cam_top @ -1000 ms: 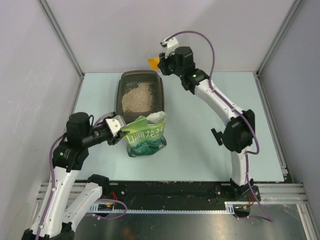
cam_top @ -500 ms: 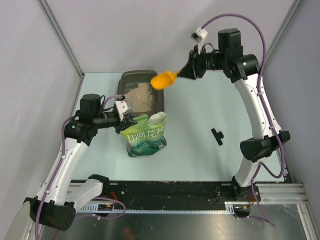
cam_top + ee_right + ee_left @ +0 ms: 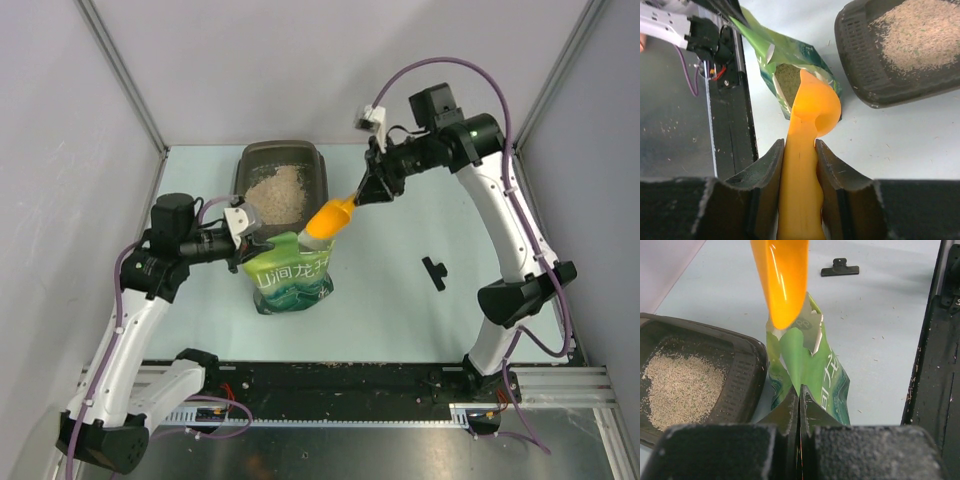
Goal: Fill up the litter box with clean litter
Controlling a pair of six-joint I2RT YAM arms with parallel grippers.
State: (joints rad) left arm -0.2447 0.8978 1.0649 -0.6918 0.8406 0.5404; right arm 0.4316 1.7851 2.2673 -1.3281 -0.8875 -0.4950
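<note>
The dark litter box (image 3: 240, 178) stands at the back of the table with a pile of clean litter (image 3: 275, 192) inside. In front of it stands an open green pouch (image 3: 292, 278). My left gripper (image 3: 248, 240) is shut on the pouch's left top edge (image 3: 807, 367), holding the mouth open. My right gripper (image 3: 368, 190) is shut on the handle of an orange scoop (image 3: 328, 217). The scoop's bowl (image 3: 815, 102) sits at the pouch's mouth, over the granules (image 3: 785, 82) inside. The wrist views also show the litter box (image 3: 742, 375) (image 3: 865, 75).
A black clip (image 3: 435, 271) lies on the pale blue table to the right of the pouch. Stray granules are scattered on the table and on the black rail (image 3: 350, 378) at the near edge. Grey walls close in the left, back and right.
My left gripper has shut on the pouch's edge. My right arm has swung the scoop from above the litter box forward to the pouch's mouth.
</note>
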